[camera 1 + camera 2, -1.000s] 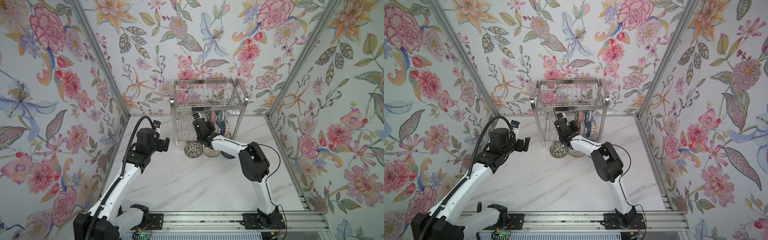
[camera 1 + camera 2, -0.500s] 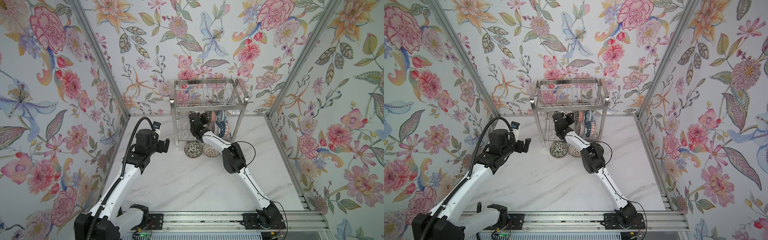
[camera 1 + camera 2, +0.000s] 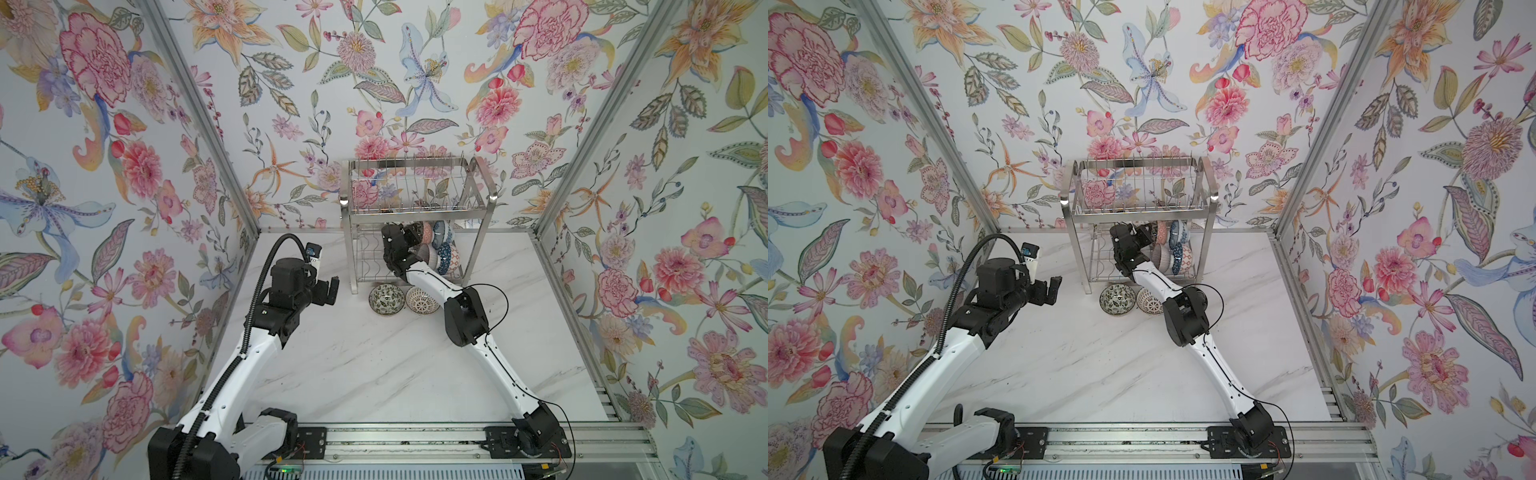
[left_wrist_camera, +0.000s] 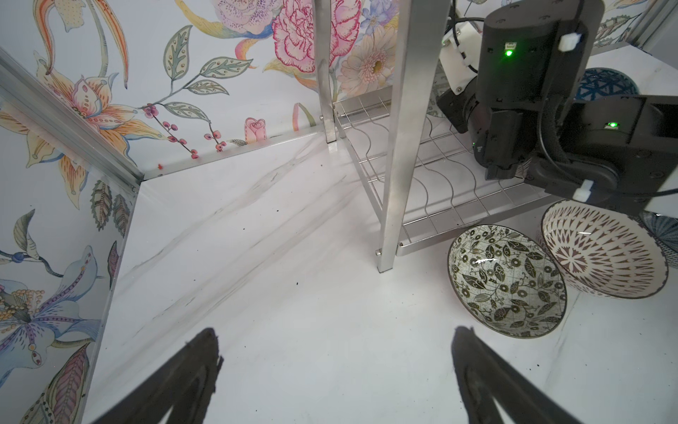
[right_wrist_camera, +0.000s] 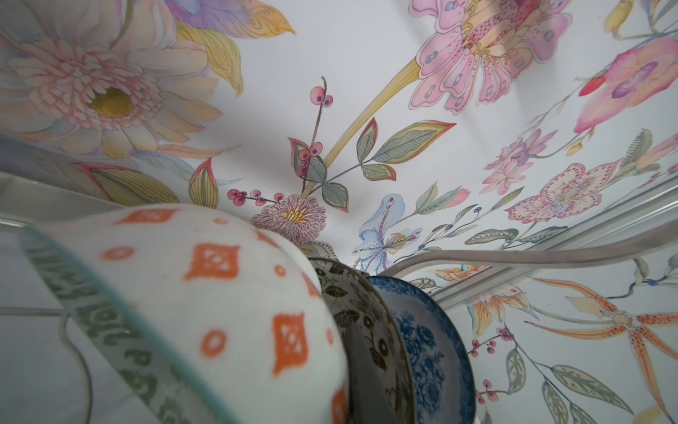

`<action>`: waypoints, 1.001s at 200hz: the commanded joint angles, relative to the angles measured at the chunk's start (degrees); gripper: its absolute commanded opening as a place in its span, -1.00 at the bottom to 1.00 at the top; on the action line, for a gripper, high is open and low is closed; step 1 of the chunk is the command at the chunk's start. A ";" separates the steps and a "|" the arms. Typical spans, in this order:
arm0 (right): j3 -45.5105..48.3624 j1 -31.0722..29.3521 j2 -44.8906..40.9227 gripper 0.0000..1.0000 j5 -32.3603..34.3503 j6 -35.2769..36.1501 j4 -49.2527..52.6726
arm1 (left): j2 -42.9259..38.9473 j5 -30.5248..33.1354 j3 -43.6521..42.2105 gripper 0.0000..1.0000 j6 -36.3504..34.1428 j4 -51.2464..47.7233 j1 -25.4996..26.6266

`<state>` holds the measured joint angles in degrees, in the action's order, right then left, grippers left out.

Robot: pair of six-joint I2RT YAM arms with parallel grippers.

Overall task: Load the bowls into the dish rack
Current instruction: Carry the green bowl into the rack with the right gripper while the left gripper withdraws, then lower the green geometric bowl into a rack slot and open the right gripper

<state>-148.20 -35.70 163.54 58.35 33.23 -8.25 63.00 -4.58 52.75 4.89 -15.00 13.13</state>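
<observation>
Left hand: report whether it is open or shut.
Open: the left hand holds its fingers wide apart over the tabletop, nothing between them.

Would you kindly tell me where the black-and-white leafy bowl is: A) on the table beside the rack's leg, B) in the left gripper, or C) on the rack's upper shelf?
A: the black-and-white leafy bowl lies on the table beside a leg of the dish rack, apart from the left gripper.

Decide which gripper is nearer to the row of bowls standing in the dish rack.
Right. The right gripper reaches into the lower shelf of the dish rack, beside the row of bowls; the left gripper hangs open outside the rack, beyond a front leg.
</observation>
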 commanded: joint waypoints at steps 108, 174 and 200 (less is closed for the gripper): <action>-1.56 -1.03 0.05 -0.49 -6.13 -7.36 8.90 | -0.43 -2.36 -1.16 0.99 -0.02 1.03 -1.26; 2.34 -1.03 -7.27 -0.03 -9.12 -9.42 11.68 | -0.70 -2.76 -1.23 0.99 0.17 0.94 -1.26; 4.61 -2.96 -10.74 0.43 -10.42 -9.87 12.89 | -0.64 -3.06 -1.07 0.99 0.38 0.70 -1.33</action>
<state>-145.29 -36.97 159.92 49.80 24.56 3.09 63.00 -6.15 52.36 4.93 -14.44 12.47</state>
